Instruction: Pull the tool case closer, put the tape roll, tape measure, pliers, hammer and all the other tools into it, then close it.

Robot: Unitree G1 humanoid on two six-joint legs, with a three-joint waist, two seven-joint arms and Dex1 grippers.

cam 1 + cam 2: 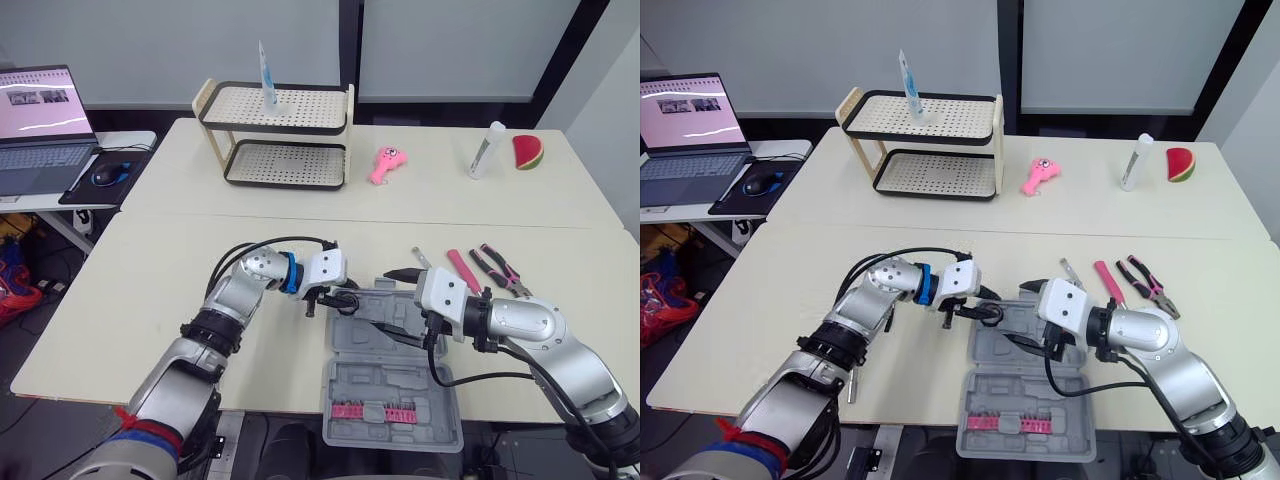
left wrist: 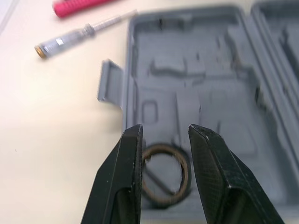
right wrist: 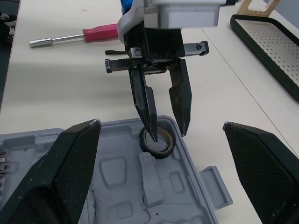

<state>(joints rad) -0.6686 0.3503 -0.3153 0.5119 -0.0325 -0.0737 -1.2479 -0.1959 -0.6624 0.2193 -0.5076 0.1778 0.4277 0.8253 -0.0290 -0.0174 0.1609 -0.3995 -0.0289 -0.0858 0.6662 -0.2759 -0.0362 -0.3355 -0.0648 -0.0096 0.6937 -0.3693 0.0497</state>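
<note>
One dark, hollow tape roll (image 3: 161, 153) inside open grey tool case (image 3: 117, 183)

Bright, even light falls from overhead, leaving only soft, pale shadows on the cream table (image 1: 150, 300) beneath the arms. At 10 o'clock in the head views the laptop screen (image 1: 40, 100) glows (the brightest patch there). In the left wrist view the tool case (image 2: 196, 93) is blurred, while the fingers (image 2: 124, 186) of the left gripper (image 2: 164, 130) at 6 o'clock look crisper. In the right wrist view the right gripper (image 3: 161, 125) has soft-edged fingers (image 3: 60, 172) at 7 and 5 o'clock, and a white housing (image 3: 182, 11) at 12 o'clock carries mild glare.
</note>
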